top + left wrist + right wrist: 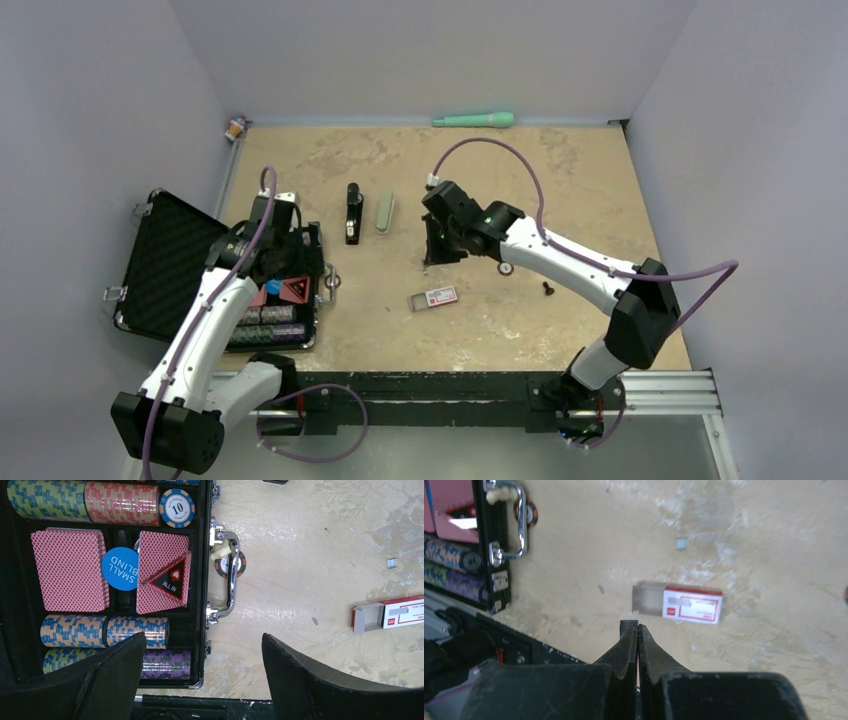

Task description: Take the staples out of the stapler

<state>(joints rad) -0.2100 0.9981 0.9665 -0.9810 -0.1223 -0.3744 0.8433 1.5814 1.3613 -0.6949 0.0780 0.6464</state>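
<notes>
The left claw [202,636] is wide open over the right edge of the black case [199,600]. The right claw [638,627] is shut and empty, near the little box [691,605], with bare surface [774,540] around. The stapler [353,213] lies farther back, between both bent arms

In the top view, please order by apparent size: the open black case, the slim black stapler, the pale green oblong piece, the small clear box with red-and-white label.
1. open black case
2. slim black stapler
3. pale green oblong piece and small clear box: about alike, not ranked.
</notes>
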